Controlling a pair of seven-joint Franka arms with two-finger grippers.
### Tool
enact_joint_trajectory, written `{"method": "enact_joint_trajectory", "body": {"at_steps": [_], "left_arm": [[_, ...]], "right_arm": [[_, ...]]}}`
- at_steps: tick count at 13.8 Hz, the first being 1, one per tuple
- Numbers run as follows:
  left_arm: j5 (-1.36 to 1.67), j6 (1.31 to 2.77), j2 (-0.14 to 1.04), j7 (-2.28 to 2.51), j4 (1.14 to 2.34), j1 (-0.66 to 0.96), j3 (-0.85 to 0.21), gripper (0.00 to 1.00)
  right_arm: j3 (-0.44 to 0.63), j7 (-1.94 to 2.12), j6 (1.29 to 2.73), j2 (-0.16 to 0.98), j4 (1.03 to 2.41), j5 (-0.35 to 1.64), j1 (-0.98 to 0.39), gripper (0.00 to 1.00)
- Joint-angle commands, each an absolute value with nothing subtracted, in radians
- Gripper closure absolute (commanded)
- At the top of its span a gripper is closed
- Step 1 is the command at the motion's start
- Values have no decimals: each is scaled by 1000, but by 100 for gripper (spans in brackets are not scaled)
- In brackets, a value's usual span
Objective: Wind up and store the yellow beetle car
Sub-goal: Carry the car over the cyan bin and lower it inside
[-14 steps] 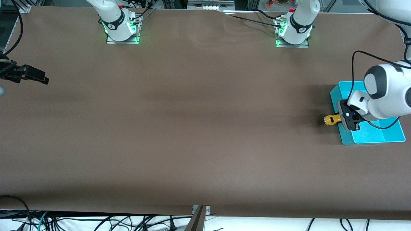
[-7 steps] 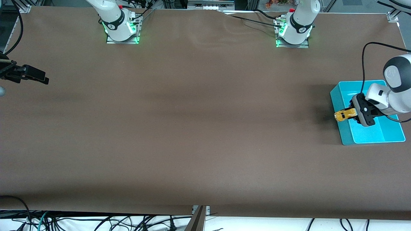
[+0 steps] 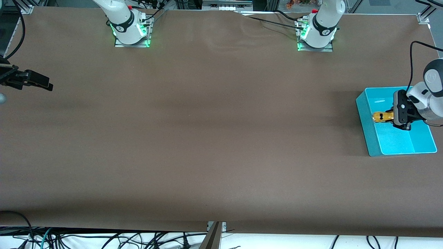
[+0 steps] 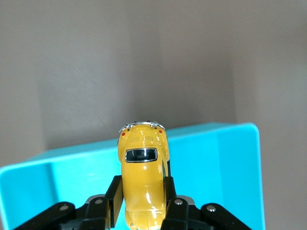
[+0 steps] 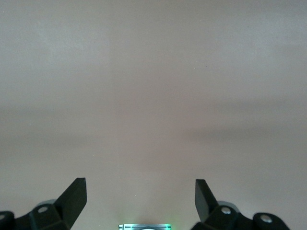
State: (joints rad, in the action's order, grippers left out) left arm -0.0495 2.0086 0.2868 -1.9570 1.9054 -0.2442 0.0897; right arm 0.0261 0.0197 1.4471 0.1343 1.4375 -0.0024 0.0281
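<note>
My left gripper (image 3: 390, 117) is shut on the yellow beetle car (image 3: 381, 117) and holds it over the inside of the turquoise bin (image 3: 367, 131) at the left arm's end of the table. In the left wrist view the car (image 4: 142, 177) sits clamped between my two black fingers (image 4: 113, 197), its rear window up, with the bin's rim (image 4: 201, 130) under it. My right gripper (image 3: 41, 84) is open and empty, held over the brown table at the right arm's end; its wrist view shows only bare table between the fingertips (image 5: 76, 192).
The brown table cloth (image 3: 214, 124) covers the whole table. The two arm bases (image 3: 130, 31) stand along the edge farthest from the front camera. Cables hang below the table's near edge.
My left gripper has carried the car from beside the bin's outer wall to over the bin's inside and raised it. The right arm has not moved.
</note>
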Motion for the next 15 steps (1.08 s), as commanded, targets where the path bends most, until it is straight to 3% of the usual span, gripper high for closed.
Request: {"method": "enact_joint_trajectory", "body": {"at_steps": [1, 5, 8, 14, 15], "left_arm": [[-101, 2008, 275, -2019, 1950, -296, 81, 100], [-172, 2106, 270, -2019, 2049, -354, 81, 100], [-172, 2317, 275, -2016, 2175, -399, 81, 100], [-193, 2396, 353, -2006, 2207, -440, 81, 100], [-193, 2396, 354, -2006, 2209, -439, 81, 73]], "right_arm": [[28, 32, 1448, 129, 1439, -3, 26, 0], [28, 32, 1448, 129, 1439, -3, 26, 0], [28, 32, 1448, 129, 1439, -2, 26, 0], [28, 32, 1448, 129, 1439, -2, 26, 0], [28, 32, 1448, 129, 1439, -2, 26, 0]]}}
